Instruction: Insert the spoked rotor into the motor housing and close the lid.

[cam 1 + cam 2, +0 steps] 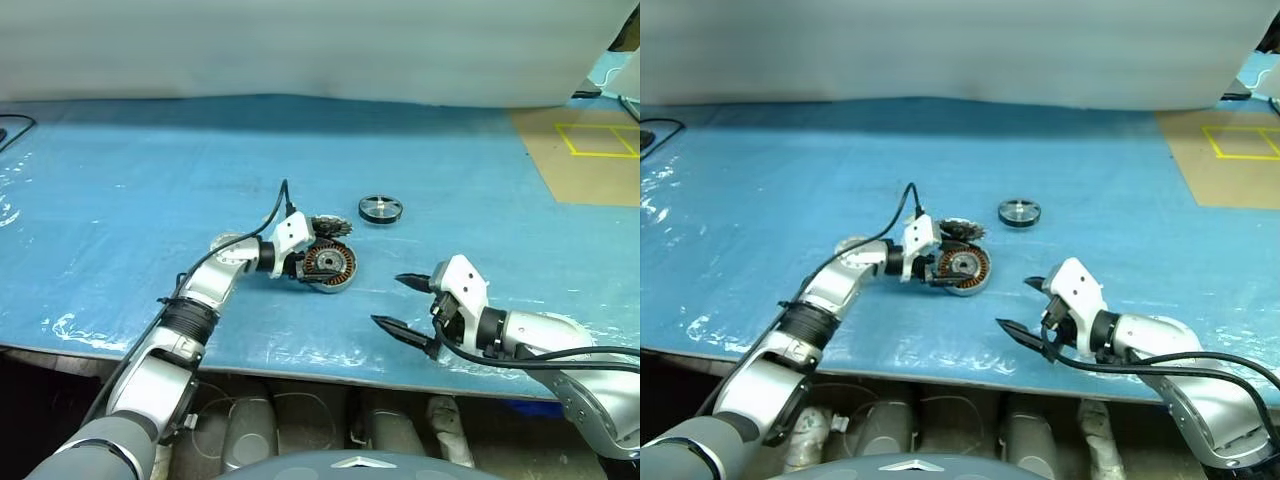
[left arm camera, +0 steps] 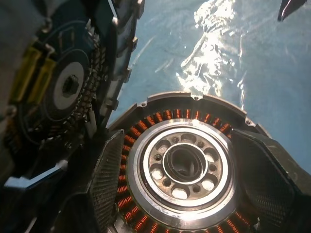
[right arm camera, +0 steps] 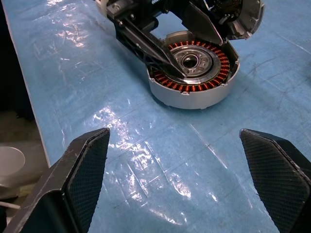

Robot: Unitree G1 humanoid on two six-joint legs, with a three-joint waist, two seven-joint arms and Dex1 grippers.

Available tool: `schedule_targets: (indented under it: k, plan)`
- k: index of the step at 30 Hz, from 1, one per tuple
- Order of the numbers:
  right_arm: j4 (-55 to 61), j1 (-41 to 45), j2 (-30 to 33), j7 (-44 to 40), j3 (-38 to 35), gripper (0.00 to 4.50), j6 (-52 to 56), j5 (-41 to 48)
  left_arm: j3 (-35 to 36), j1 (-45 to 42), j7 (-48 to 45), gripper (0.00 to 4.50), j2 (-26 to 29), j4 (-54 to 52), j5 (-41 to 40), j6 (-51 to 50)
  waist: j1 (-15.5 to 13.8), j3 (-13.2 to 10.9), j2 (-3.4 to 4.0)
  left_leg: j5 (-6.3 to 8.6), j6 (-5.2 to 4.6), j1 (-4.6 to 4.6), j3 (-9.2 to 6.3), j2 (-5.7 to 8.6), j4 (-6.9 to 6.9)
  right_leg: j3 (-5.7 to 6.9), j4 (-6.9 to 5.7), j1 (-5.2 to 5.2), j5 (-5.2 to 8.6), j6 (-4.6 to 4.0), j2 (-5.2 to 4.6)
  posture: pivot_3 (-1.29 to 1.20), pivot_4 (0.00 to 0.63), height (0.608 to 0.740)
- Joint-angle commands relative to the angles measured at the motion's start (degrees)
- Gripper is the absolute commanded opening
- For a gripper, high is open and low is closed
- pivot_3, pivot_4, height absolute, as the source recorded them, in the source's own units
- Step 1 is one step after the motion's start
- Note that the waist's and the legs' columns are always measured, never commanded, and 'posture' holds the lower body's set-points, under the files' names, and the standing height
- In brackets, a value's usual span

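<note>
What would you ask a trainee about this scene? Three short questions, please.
1. True or false: the spoked rotor lies inside the motor housing.
2. Fill in: the right gripper has its fingers ____.
3. Which gripper is at the housing? A) the left gripper B) the right gripper C) neither

Key: 1 false, it lies apart on the table; 2 open; 3 A.

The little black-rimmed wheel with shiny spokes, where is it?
The small black-rimmed, silver-spoked rotor lies flat on the blue table cover, alone, beyond and to the right of the copper-wound round motor housing.
</note>
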State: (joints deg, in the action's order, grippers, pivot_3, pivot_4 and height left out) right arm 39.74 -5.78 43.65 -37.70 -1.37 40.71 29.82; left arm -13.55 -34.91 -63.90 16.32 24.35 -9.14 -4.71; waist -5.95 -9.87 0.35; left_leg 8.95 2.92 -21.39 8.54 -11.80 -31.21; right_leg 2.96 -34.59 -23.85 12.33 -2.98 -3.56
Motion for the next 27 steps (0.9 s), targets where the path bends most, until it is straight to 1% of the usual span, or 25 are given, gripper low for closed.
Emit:
schedule_targets:
  k: [1,3,5,6,7,9,11,12,13,16,17,18,20,23,27]
  plan:
    - [1.47,0.41,-1.00,-1.02,-1.45,4.50,-1.05,2.20,1.79,2.12,-6.09,3.70,3.19,-9.27,-6.35,-5.52,0.10,0.00,0.00,0.00,0.00,-0.03,0.00,0.00,0.01,0.00,0.00,-0.02,0.00,-0.01,0.00,0.00,0.150,0.740]
    - [1.73,0.51,-1.04,-1.82,-1.96,4.50,-0.92,3.21,1.59,4.15,-8.90,3.70,5.53,-13.88,-9.11,-9.76,0.25,0.01,0.02,0.00,0.00,-0.06,0.00,-0.02,0.07,0.00,-0.02,-0.11,-0.04,-0.14,0.02,0.00,0.150,0.740]
    - [1.23,0.97,-0.60,-2.34,-1.58,4.50,-1.29,2.65,1.91,5.86,-9.75,3.70,7.07,-16.47,-10.57,-11.22,0.22,0.01,0.02,0.00,0.00,-0.05,0.00,-0.02,0.12,0.00,-0.04,-0.13,-0.06,-0.25,0.02,0.00,0.150,0.740]
    - [0.79,1.43,-0.60,-2.48,-1.43,4.10,-1.46,2.45,2.17,6.52,-9.76,3.74,7.68,-17.27,-10.96,-11.57,0.22,0.01,0.02,0.00,0.00,-0.05,0.01,-0.02,0.12,0.00,-0.04,-0.13,-0.04,-0.22,0.02,0.00,0.150,0.740]
    - [0.22,2.25,-0.87,-2.53,-1.26,3.88,-1.73,2.30,2.44,7.27,-10.21,3.74,8.55,-17.79,-11.16,-11.19,0.22,0.01,0.02,0.01,-0.01,-0.05,0.01,-0.01,0.10,0.00,-0.04,-0.12,0.02,-0.11,0.01,0.00,0.150,0.740]
    - [-1.00,4.43,-2.08,-2.18,-0.89,3.27,-2.00,2.39,3.76,8.41,-11.00,3.74,9.65,-18.08,-12.41,-10.52,0.25,0.01,0.02,0.01,-0.01,-0.05,0.02,-0.02,0.01,0.00,-0.05,-0.12,0.02,-0.07,0.00,0.00,0.150,0.740]
    - [-2.40,6.88,-3.72,-1.59,-0.31,2.59,-1.47,3.00,5.70,9.34,-11.46,3.74,10.37,-18.28,-14.47,-10.93,0.40,0.01,0.02,0.01,-0.01,0.03,0.04,-0.02,-0.01,-0.01,-0.10,-0.09,0.02,-0.06,0.00,0.00,0.150,0.740]
    - [-2.94,7.94,-4.39,-1.43,0.23,2.17,-1.14,2.97,6.52,9.85,-11.51,3.74,10.80,-18.57,-15.40,-11.72,0.41,0.01,0.02,0.01,-0.01,0.05,0.04,-0.04,-0.01,-0.01,-0.11,-0.08,0.02,-0.06,0.01,0.00,0.150,0.740]
    - [-3.24,9.04,-4.99,-1.57,1.11,1.91,-0.73,3.02,7.40,10.45,-11.15,3.74,11.23,-18.86,-16.18,-12.71,0.43,0.01,0.02,0.00,-0.01,0.07,0.04,-0.04,-0.01,-0.01,-0.13,-0.08,0.02,-0.06,0.01,0.00,0.150,0.740]
    - [-4.99,12.74,-6.87,-1.25,4.54,0.90,0.17,1.77,9.29,11.87,-9.55,3.74,12.08,-18.64,-16.50,-12.86,0.43,0.01,0.02,0.00,0.00,0.05,0.04,-0.04,0.01,-0.01,-0.13,-0.09,0.02,-0.08,0.02,0.00,0.150,0.740]
    - [-5.96,14.04,-7.49,-1.03,5.50,0.48,0.41,1.33,9.89,12.07,-8.94,3.74,12.13,-18.47,-16.65,-13.07,0.46,0.01,0.03,0.00,0.00,0.05,0.04,-0.04,0.03,-0.01,-0.11,-0.09,0.02,-0.09,0.02,0.00,0.150,0.740]
    - [-7.48,15.76,-8.37,-0.70,6.69,0.21,0.48,0.62,10.58,12.24,-8.23,3.74,12.32,-18.19,-16.79,-13.65,0.46,0.01,0.03,0.00,0.00,0.03,0.04,-0.04,0.04,-0.01,-0.11,-0.10,-0.01,-0.15,0.02,0.00,0.150,0.740]
    - [-11.19,19.15,-9.81,-0.16,9.86,0.21,-0.67,-2.43,11.23,12.93,-7.34,3.74,13.09,-17.69,-15.96,-13.44,0.54,0.01,0.02,0.00,0.01,0.02,0.04,-0.04,0.04,-0.01,-0.12,-0.10,-0.14,-0.37,0.02,0.00,0.150,0.740]
    - [-16.26,21.49,-10.65,-0.47,12.78,0.21,-3.49,-6.53,10.25,14.67,-6.10,3.74,14.19,-18.17,-13.98,-12.93,0.52,0.01,0.03,-0.01,0.02,0.04,0.04,-0.05,0.02,-0.01,-0.15,-0.10,-0.16,-0.40,0.02,0.00,0.150,0.740]
    - [-19.84,23.31,-12.69,-1.46,14.66,0.21,-5.57,-8.51,11.46,16.32,-4.49,3.74,13.22,-20.07,-15.88,-13.25,0.43,0.01,0.02,-0.02,0.03,-0.05,0.03,-0.04,0.03,-0.01,-0.12,-0.11,-0.18,-0.45,0.01,0.00,0.150,0.740]
